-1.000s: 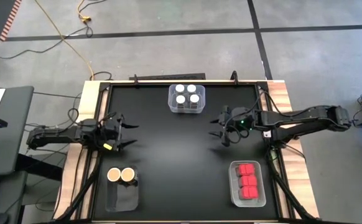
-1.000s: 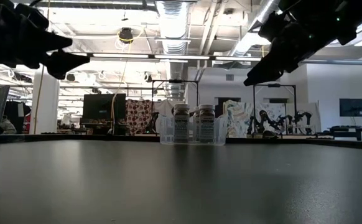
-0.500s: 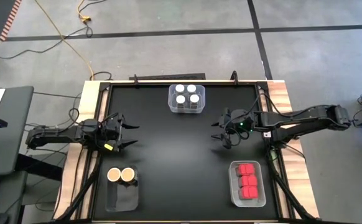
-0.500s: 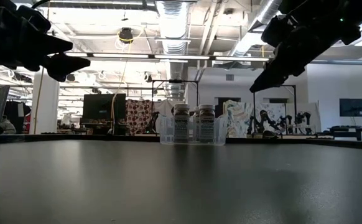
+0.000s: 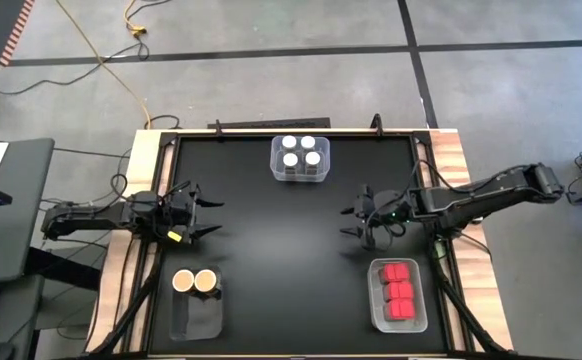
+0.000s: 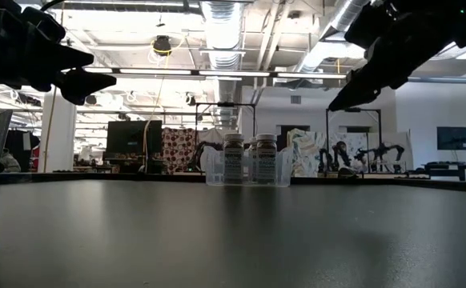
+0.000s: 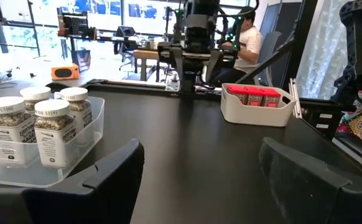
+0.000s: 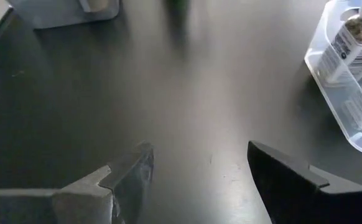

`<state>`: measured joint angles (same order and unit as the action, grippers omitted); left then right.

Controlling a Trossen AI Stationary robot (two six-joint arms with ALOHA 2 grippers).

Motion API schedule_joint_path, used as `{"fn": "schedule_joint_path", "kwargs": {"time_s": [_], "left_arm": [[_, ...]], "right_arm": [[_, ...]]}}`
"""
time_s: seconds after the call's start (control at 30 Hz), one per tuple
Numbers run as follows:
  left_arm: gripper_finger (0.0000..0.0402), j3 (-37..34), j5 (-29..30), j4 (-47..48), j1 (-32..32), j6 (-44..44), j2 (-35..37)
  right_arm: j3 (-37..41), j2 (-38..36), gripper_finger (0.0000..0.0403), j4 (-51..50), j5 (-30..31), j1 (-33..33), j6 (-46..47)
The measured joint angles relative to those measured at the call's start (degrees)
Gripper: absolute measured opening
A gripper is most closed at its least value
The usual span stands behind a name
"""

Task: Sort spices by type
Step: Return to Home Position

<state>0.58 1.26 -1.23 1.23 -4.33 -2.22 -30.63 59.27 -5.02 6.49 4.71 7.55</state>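
Four clear jars with white lids (image 5: 300,151) stand in a clear bin (image 5: 300,177) by the table's far edge; they also show in the left wrist view (image 7: 51,127) and the low view (image 6: 244,158). Two tan-lidded jars (image 5: 194,282) stand in a clear bin (image 5: 197,318) near the left front. Red boxes (image 5: 399,292) sit in a pale tray (image 5: 376,300) at the right front. My left gripper (image 5: 201,215) hovers open at the table's left side. My right gripper (image 5: 355,221) hovers open above bare table, just beyond the red tray.
Black table top (image 5: 281,250) with raised wooden side rails (image 5: 151,150). The middle of the table between the three bins is bare. A seated person (image 7: 246,37) shows in the room beyond the table. A cable (image 5: 121,70) lies on the floor past the far edge.
My right gripper has drawn toward the table's near edge, closer to the red tray, staying open. The left arm and all containers have kept still.
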Motion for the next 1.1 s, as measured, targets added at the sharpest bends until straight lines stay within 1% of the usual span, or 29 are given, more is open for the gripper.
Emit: {"fn": "schedule_joint_path", "kwargs": {"time_s": [0.2, 0.27, 0.33, 0.57, 0.67, 0.77, 0.87, 1.1], "left_arm": [[0.0306, 0.00, -0.01, 0.02, 0.00, -0.01, 0.02], [0.0306, 0.00, -0.01, 0.02, 0.00, -0.01, 0.02], [0.0306, 0.00, 0.00, 0.03, 0.00, -0.01, 0.01], [0.0306, 0.00, 0.00, 0.04, 0.00, 0.00, 0.02], [0.0306, 0.00, 0.00, 0.07, 0.00, -0.01, 0.02], [0.0306, 0.00, 0.00, 0.07, 0.00, -0.01, 0.02], [0.0306, 0.00, 0.00, 0.07, 0.00, 0.00, 0.01], [0.0306, 0.00, 0.00, 0.07, 0.00, 0.01, 0.01]], "right_arm": [[0.00, -0.02, 0.0286, -0.36, 0.26, 0.66, 0.14], [0.82, -0.02, 0.0286, 0.98, 0.26, 0.66, 0.14], [3.75, -0.11, 0.0286, 5.25, 0.26, 0.66, 1.14], [16.68, -0.12, 0.0286, 24.81, 0.26, 1.44, 6.20], [19.78, -1.40, 0.0286, 29.55, 0.27, 1.67, 6.94], [21.85, -4.34, 0.0286, 27.82, 0.26, 1.58, 9.22], [22.80, -9.15, 0.0286, 25.07, 0.24, 1.64, 9.35], [26.11, -23.85, 0.0286, 21.30, 0.15, 1.62, 6.90]]}}
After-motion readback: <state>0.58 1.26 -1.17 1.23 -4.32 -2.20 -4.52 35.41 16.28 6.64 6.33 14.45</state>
